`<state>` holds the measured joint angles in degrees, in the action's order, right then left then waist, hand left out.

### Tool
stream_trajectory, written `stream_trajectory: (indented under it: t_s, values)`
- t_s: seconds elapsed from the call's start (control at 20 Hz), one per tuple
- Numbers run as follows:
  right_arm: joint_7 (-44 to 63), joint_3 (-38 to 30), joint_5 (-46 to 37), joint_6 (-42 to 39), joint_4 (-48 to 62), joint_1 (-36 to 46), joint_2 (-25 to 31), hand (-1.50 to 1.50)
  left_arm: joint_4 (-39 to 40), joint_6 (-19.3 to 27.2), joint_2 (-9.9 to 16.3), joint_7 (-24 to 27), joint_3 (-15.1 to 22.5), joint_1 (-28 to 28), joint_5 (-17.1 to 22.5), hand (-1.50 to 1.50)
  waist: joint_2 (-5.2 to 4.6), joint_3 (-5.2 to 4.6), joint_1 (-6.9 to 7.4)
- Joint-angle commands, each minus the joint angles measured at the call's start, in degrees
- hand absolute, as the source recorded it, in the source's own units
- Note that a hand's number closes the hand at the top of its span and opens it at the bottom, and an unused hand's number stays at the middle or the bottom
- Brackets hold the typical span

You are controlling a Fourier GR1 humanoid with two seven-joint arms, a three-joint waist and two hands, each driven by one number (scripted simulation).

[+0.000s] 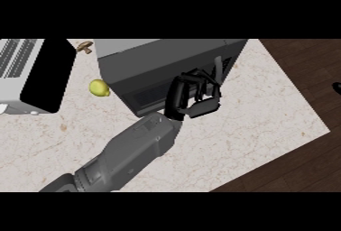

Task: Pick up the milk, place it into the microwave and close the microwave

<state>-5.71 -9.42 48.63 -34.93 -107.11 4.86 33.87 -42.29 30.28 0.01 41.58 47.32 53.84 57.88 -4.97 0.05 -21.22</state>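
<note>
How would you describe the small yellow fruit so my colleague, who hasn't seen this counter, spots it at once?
Find the big dark grey microwave at the back of the marble counter. Just off its left side, between it and the toaster oven, lies the lemon. It is the only yellow thing there.

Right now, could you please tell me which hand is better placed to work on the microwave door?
Left. The left hand is already at the microwave's front, beside its door handle, while only a bit of the right hand shows, at the right edge of view.
</note>
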Motion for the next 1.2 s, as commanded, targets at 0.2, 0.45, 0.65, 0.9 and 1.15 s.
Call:
stream_trajectory:
  t_s: [0.2, 0.45, 0.65, 0.9, 1.15]
  values:
    - [1.0, -0.1, 2.3, -0.8, 0.0, 0.0, 1.2, -1.50, 4.8, -1.1, 0.0, -1.3, -1.2, 3.7, 2.4, 1.50, -0.80, -0.06, -0.84]
    - [1.3, -0.7, 3.0, -1.7, 0.0, 0.4, 2.4, -1.50, 5.3, -1.3, 0.0, -0.5, -0.7, 4.0, 3.1, 1.50, -0.85, -0.03, -0.80]
    - [1.7, -0.5, 4.6, -2.3, 0.4, 1.3, 3.0, -1.50, 5.7, -1.9, 0.0, -0.6, 2.4, 5.0, 2.0, 1.50, -0.83, 0.10, -0.53]
    - [1.8, 0.6, 7.4, -3.6, -0.4, 1.6, 3.1, -1.50, 9.2, 0.6, 0.0, -3.2, 4.7, 5.4, 1.7, 1.50, -0.43, 0.18, 0.37]
    - [2.2, 0.1, 8.7, -4.4, -0.9, 1.3, 4.2, -1.50, 11.0, 2.6, 0.0, -4.9, 4.8, 4.9, 3.6, 1.50, -0.23, 0.06, 1.32]
